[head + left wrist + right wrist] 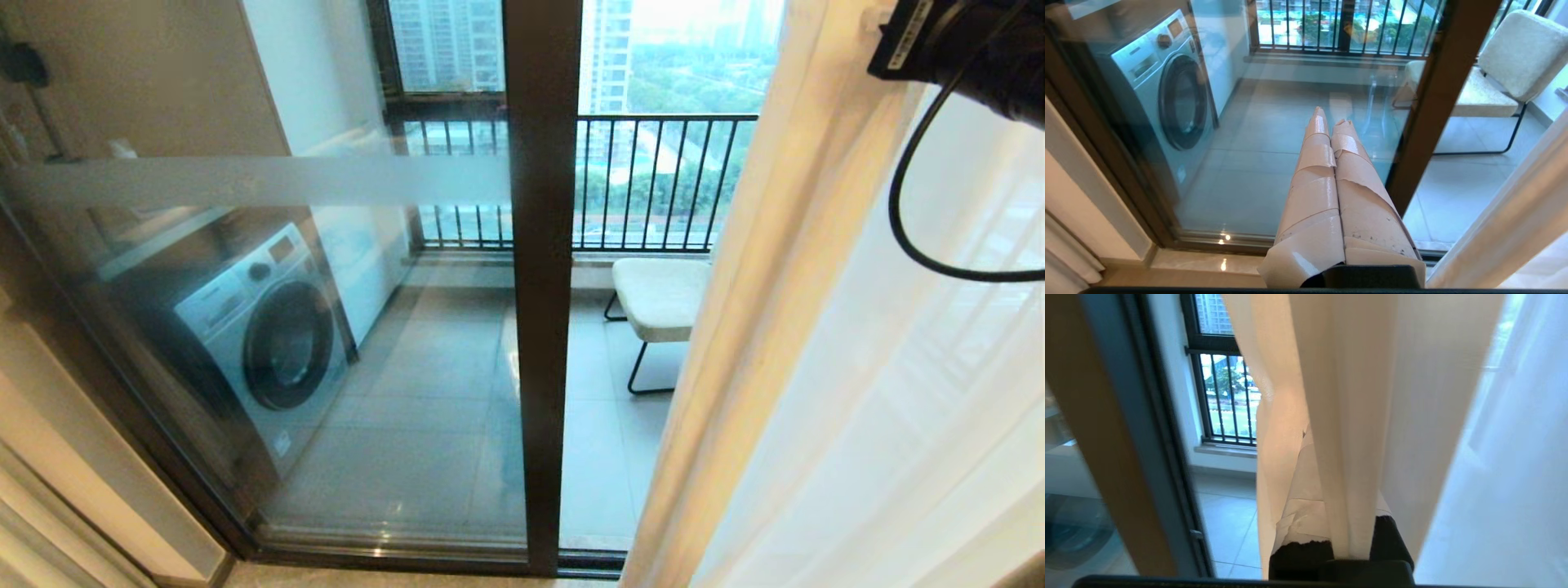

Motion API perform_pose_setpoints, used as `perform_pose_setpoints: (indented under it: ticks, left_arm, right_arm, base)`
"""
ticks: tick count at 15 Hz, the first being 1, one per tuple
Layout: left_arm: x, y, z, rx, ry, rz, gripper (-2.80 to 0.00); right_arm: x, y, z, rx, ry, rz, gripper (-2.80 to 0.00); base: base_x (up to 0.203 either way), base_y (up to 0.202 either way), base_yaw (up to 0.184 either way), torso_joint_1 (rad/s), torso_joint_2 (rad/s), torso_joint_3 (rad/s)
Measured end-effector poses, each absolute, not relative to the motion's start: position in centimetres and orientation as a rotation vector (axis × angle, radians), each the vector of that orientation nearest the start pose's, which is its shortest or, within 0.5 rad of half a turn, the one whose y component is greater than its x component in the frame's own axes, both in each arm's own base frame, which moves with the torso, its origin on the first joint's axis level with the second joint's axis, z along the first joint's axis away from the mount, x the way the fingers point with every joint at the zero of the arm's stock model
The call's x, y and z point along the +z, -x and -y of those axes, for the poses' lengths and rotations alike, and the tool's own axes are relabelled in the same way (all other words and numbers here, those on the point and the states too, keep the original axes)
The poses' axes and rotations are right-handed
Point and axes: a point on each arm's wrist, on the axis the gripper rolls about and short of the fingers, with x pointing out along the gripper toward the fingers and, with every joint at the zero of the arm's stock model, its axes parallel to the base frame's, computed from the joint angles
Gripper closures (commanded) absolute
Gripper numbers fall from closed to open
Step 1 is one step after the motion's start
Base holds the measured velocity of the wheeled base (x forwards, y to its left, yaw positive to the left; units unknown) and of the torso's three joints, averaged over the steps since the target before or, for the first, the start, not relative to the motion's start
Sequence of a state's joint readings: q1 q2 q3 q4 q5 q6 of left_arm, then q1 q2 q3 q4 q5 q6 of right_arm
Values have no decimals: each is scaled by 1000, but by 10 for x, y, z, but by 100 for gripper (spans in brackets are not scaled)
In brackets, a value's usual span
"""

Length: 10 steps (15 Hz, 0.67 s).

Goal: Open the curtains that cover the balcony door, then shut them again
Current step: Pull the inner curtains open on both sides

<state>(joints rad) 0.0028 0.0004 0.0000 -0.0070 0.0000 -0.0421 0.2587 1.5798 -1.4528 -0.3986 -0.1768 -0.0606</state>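
Balcony floor tiles, a washing machine (265, 327) and a chair (660, 298) showed through the balcony door (542, 286), mostly uncovered. Curtains (784, 327) hung bunched at the door's right side, beige drape in front of the sheer. Right tool (1331, 539) was closed, apparently pinching a fold of the drape between its taped fingers (1298, 514); contact partly hidden by cloth. Left tool (1331, 122) pressed together, empty, pointing at the glass. Judgement: fabric is soft, light and slippery; grip the leading edge fold firmly, pull sideways slowly.
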Motion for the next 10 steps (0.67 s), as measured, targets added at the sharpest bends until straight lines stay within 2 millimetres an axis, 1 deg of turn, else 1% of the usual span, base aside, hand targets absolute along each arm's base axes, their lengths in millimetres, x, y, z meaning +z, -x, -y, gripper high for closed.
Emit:
perform_pose_setpoints:
  ticks: [10]
  left_arm:
    - [76,23,0,3,42,7,0]
  right_arm:
    - [380,-275,-69,74,2,267,0]
  base:
    - [0,-189,2,4,1,3]
